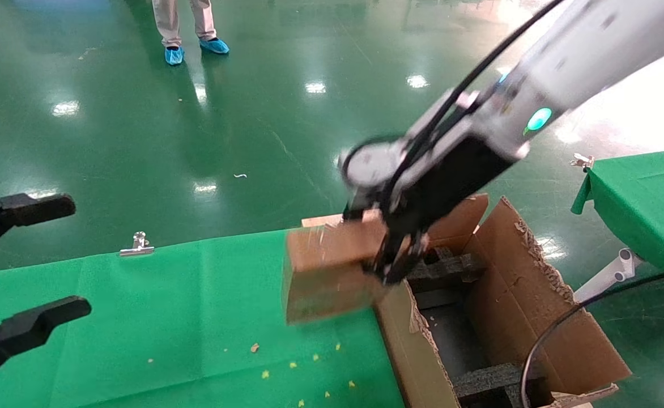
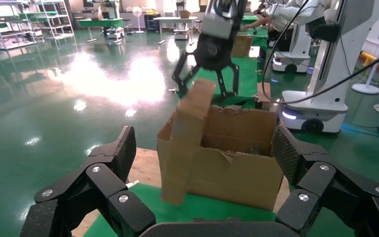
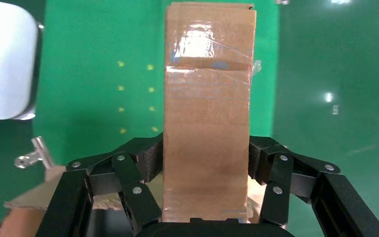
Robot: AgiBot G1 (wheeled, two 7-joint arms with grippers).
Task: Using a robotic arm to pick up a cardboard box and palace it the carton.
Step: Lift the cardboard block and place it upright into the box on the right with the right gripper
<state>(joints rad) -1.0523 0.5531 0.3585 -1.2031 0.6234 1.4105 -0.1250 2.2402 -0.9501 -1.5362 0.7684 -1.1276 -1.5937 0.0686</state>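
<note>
While my right gripper (image 3: 206, 170) is clamping the cardboard box (image 1: 332, 269) between its 2 pads, I'm holding that box up in the air, off the green table cover (image 1: 156, 317) and right at the far-left edge of the carton (image 1: 513, 306). From my head camera the box is hanging tilted, partly over the table cover and just touching or almost touching the carton's left wall; can't tell which. My right arm (image 1: 564, 68) is reaching in from the upper right, with a black cable (image 1: 558, 328) looping over the carton's right side.

On the right wrist camera the box is running lengthwise out from between the fingers (image 3: 150, 160), with clear tape across its far end, so it's pinched on its 2 long sides.

The carton is sitting open on the table's bare wooden end, flaps ragged, with black foam (image 1: 445, 269) inside it.

My left gripper (image 2: 205, 163) is parked over at the left side of the table, fingers spread wide apart and holding nothing. From its camera I'm seeing the box dangling in front of the carton (image 2: 237, 163) under the right gripper (image 2: 207, 81).

A metal clip (image 1: 137, 245) is pinning the table cover's far edge, and someone in blue shoe covers (image 1: 196, 50) is standing on the green floor (image 1: 139, 124) farther back.
</note>
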